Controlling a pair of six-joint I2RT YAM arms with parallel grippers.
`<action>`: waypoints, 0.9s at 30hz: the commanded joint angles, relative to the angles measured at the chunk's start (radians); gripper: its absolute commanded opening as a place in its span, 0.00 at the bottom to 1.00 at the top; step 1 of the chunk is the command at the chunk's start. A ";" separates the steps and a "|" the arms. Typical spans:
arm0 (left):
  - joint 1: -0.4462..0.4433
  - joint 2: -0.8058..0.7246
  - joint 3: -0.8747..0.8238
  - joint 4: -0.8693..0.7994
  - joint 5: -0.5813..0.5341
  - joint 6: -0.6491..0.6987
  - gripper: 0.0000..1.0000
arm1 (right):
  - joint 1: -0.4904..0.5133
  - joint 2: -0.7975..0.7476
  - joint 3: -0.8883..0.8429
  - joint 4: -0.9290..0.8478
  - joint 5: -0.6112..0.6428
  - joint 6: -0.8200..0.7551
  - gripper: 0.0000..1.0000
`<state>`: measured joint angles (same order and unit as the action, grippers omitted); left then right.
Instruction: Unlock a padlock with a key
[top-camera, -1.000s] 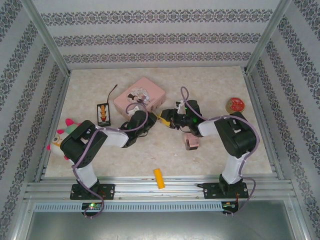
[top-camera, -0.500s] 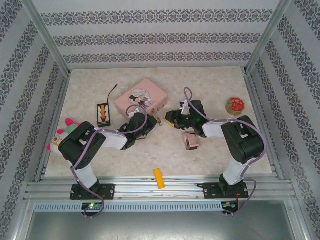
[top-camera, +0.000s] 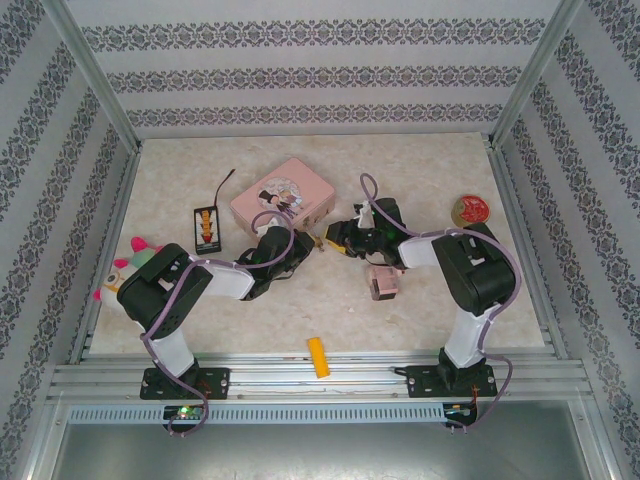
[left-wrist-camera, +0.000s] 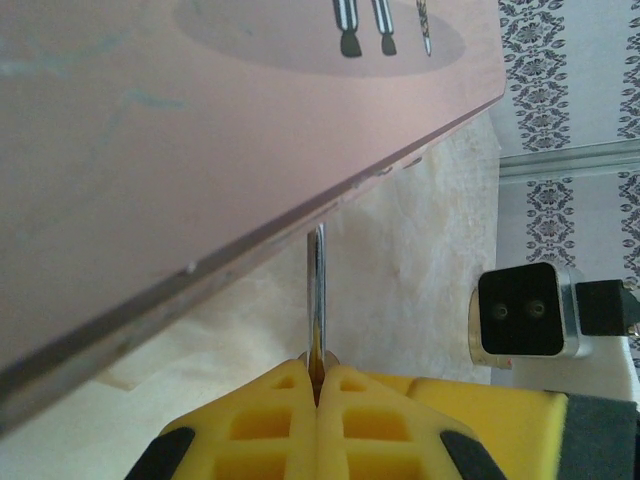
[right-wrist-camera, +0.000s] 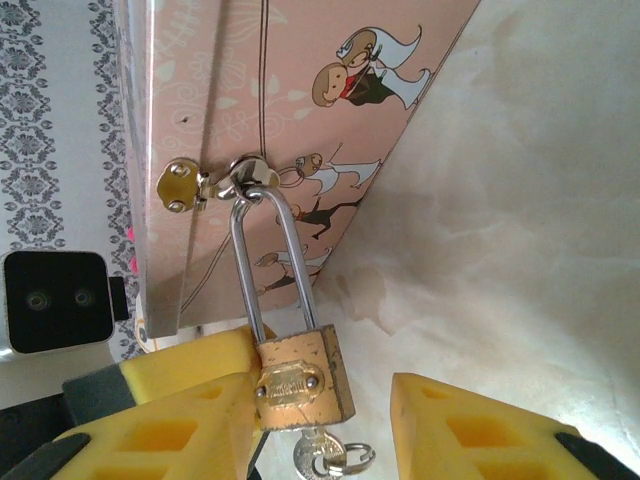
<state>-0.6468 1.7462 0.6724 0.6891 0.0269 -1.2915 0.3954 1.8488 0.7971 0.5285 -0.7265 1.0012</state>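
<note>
A: right claw (right-wrist-camera: 322, 398), state?
B: wide apart and gripping nothing. The yellow fingers (right-wrist-camera: 480, 430) sit either side of the padlock (right-wrist-camera: 300, 378), with the brass body just beside one finger and a clear gap to the other

A: left claw (left-wrist-camera: 318, 378)?
B: pressed together on a thin silvery bar seen edge-on, which reads as the shackle (left-wrist-camera: 316, 290). It runs up to the edge of the pink tin (left-wrist-camera: 200, 150). Can't tell how much metal is inside the pads

A: so where's the lock
B: hanging off the hasp (right-wrist-camera: 215, 182) on the tin's side wall. Both shackle legs are in the body, so locked I'd say. The key (right-wrist-camera: 322, 457) is in the keyhole underneath with its ring dangling, low between the right fingers

A: risks from here?
B: the main one is the right claw closing at this depth and getting the body, not the key, since the key sits deeper in toward the wrist. Second, a pinch on a thin bar is weak, so a twist on the key may swing the whole lock instead of turning the cylinder. Third, the tin looks light and loose on the counter (right-wrist-camera: 520, 200), so any pull goes through the hasp and drags or tips it. Both claws also crowd one tiny thing, so fingers could bump and knock the key out
</note>
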 joint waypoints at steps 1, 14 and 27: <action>-0.019 0.016 -0.005 0.035 0.044 -0.024 0.00 | 0.015 0.018 0.034 0.049 -0.034 0.016 0.39; -0.019 0.027 -0.003 0.061 0.047 -0.038 0.00 | 0.027 0.032 0.018 0.065 -0.004 0.043 0.36; -0.019 0.010 -0.003 0.057 0.041 -0.036 0.00 | 0.030 0.054 0.017 0.074 -0.002 0.063 0.37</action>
<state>-0.6472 1.7622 0.6724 0.7132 0.0307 -1.3106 0.4168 1.8847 0.8135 0.5728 -0.7231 1.0500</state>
